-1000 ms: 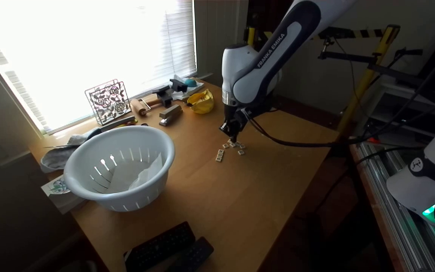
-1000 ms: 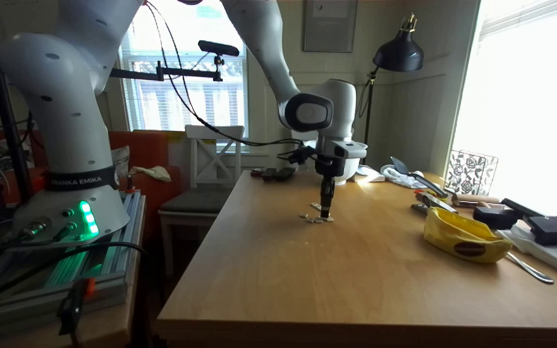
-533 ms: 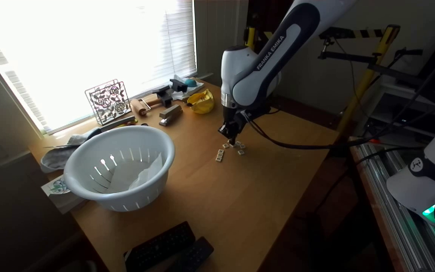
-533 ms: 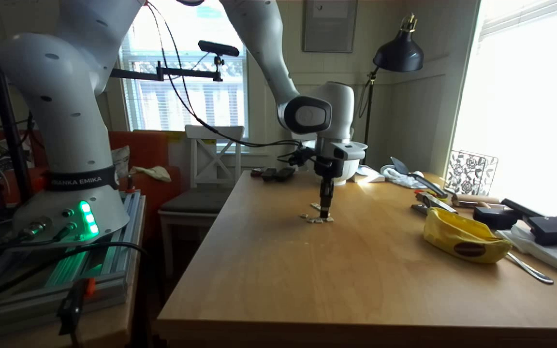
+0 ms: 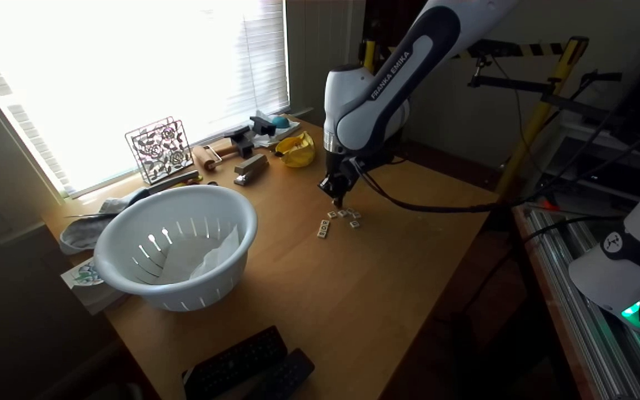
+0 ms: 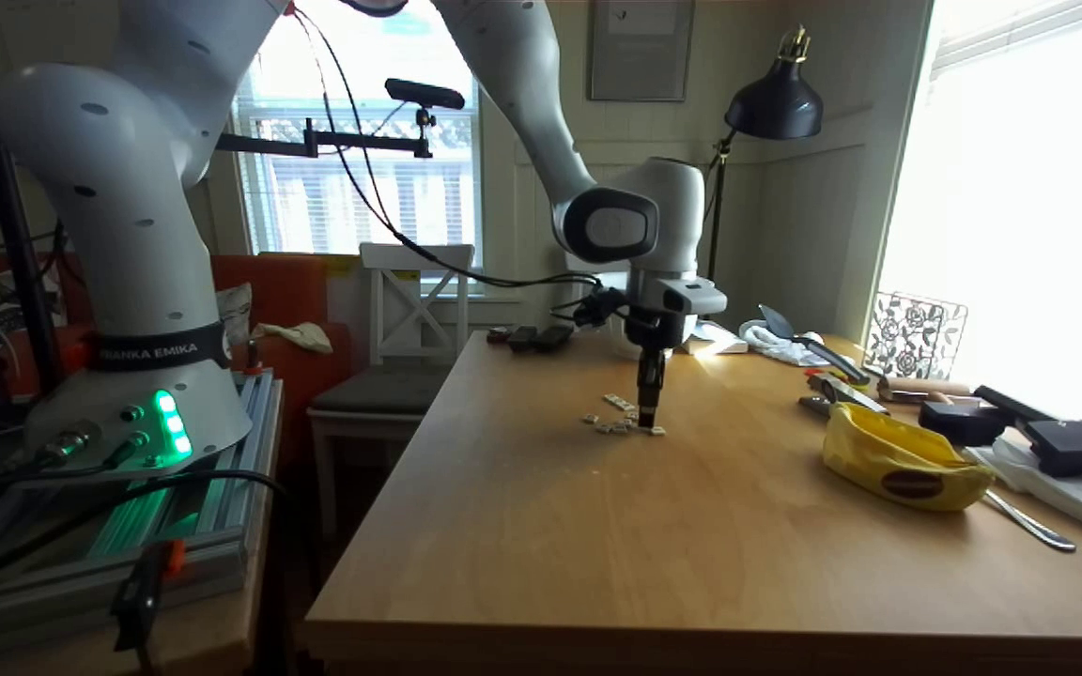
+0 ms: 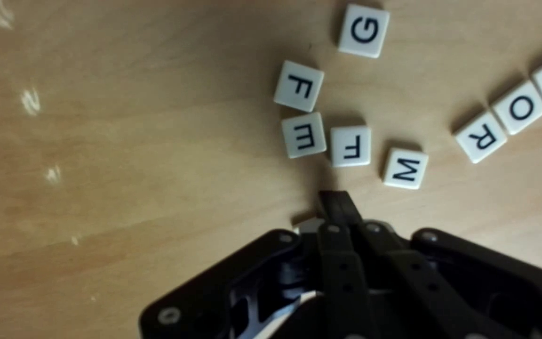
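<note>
Tight quarters on this desk (image 5: 320,303), easy to bump stuff

Big to small here. The arm (image 5: 373,119) comes down well apart from the white colander (image 5: 198,294) (my landmark), so I'd only worry about that if it swung over low.

The fingers (image 7: 331,207) are pressed together, nothing between them that I can see, down by a scatter of letter tiles (image 7: 405,168) well off from the colander. Pinched like that they can't straddle anything, so pushing down would probably just shove whatever's under them.

The S-O-R row (image 7: 519,107) is the tile bunch nearest the colander. A low drag that way might break it up, since those three sit edge to edge.

Farther from the colander than the row, the E tile (image 7: 304,135) has two F tiles (image 7: 351,146) snug beside it. Bump one and its neighbours likely shift too.

Sketchiest bit: the covered tile (image 7: 308,226), mostly hidden by the fingers, one corner peeking out on the side away from the colander. Can't tell if they're touching. If so, a small slip could skid it.
</note>
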